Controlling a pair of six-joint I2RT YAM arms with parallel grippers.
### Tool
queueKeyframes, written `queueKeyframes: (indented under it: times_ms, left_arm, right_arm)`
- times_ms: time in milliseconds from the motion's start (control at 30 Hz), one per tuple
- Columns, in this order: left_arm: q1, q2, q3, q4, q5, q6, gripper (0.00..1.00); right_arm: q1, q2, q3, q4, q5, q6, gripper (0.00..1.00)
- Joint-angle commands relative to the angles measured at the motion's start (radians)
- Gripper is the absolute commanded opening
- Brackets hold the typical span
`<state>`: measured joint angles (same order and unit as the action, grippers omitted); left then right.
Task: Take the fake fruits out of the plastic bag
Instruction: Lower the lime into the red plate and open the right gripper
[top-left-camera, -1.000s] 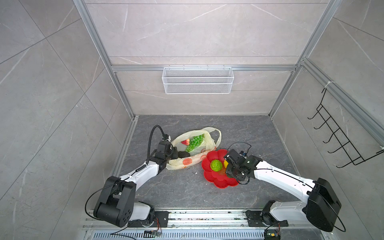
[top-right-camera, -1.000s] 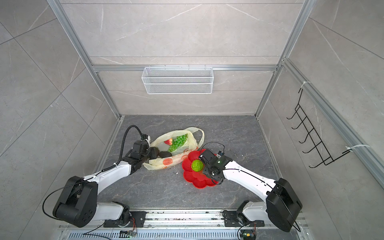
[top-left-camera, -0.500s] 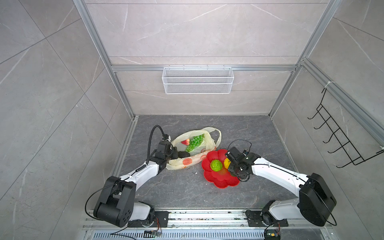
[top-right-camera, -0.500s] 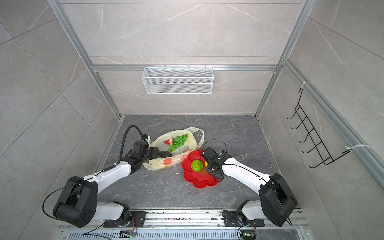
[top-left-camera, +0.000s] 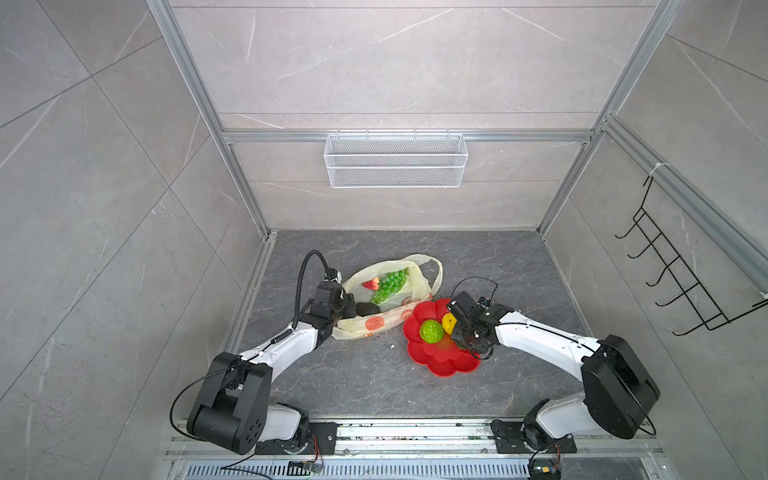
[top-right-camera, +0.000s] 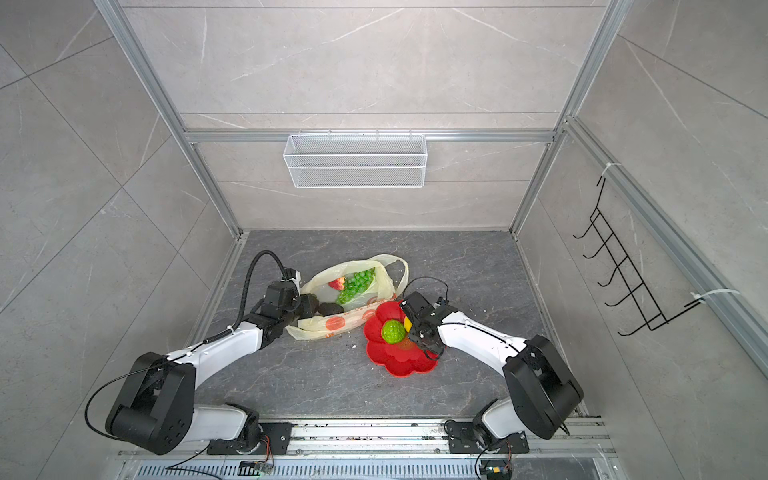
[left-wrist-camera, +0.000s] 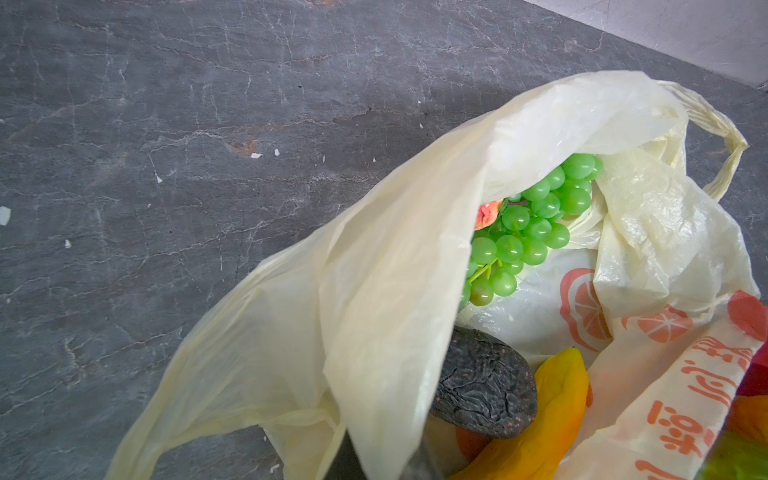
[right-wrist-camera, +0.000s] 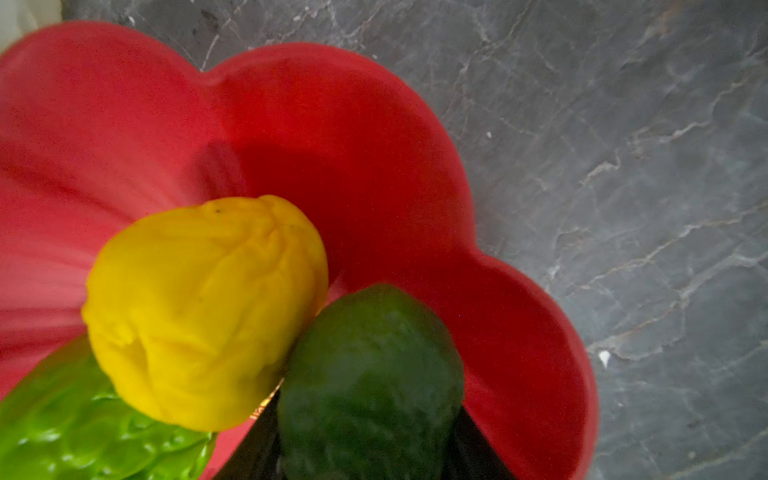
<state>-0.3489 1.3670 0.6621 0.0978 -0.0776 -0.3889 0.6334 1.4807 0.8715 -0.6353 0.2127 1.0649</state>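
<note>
Pinching the bag: your left gripper (top-left-camera: 348, 308) is clenched on the rim of the plastic bag (top-left-camera: 386, 322). It sits at the bag's left edge, left of centre in both top views.
Right gripper: your right gripper (top-left-camera: 457, 332) grasps a dark green avocado (right-wrist-camera: 370, 374) between its dark fingers (right-wrist-camera: 257, 453). It is over the red flower-shaped plate (top-left-camera: 442, 361). You cannot tell whether that avocado touches the plate.
Plastic bag: it lies on the grey stone surface (top-left-camera: 353, 382) in the lower middle of both top views. Its mouth gapes open and one loop handle (top-left-camera: 436, 270) points to the upper right.
In the bag: the green grape bunch (top-left-camera: 390, 284) has the red strawberry (top-left-camera: 371, 284) just left of it. The black avocado (top-left-camera: 368, 308) lies right beside your left gripper. In the left wrist view, a yellow banana (left-wrist-camera: 552, 415) lies against that black avocado.
On the plate: the bumpy lime-green fruit (top-left-camera: 432, 331) and the yellow lemon (top-left-camera: 448, 323) lie side by side, touching. In the right wrist view the lemon presses against the held avocado.
Plate: its upper-left petal lies just beside the bag's right end.
</note>
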Motion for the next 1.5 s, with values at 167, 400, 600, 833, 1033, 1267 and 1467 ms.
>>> queueKeyframes:
  times_ms: [167, 400, 600, 833, 1033, 1267, 1467]
  left_arm:
    - [-0.004, 0.001, 0.039, 0.015, -0.016, 0.024, 0.03]
    - [-0.005, 0.001, 0.039, 0.014, -0.016, 0.025, 0.03]
    - [-0.004, -0.002, 0.038, 0.012, -0.018, 0.025, 0.04]
    - [-0.004, -0.002, 0.039, 0.012, -0.018, 0.025, 0.03]
    - [-0.005, -0.003, 0.038, 0.013, -0.016, 0.026, 0.03]
    - [-0.004, 0.002, 0.041, 0.013, -0.007, 0.024, 0.03]
    - [-0.004, -0.006, 0.039, 0.014, -0.001, 0.021, 0.03]
  right_arm:
    - [-0.004, 0.012, 0.009, -0.02, 0.014, 0.027, 0.51]
    - [-0.004, 0.021, 0.003, -0.028, 0.011, 0.046, 0.58]
    - [-0.004, 0.002, 0.005, -0.033, 0.011, 0.047, 0.61]
    - [-0.004, -0.028, 0.004, -0.051, 0.014, 0.052, 0.65]
    - [-0.002, -0.066, 0.019, -0.084, 0.028, 0.042, 0.66]
    - [0.054, -0.127, 0.056, -0.119, 0.09, 0.02, 0.66]
    - [0.133, -0.111, 0.177, -0.145, 0.156, -0.041, 0.65]
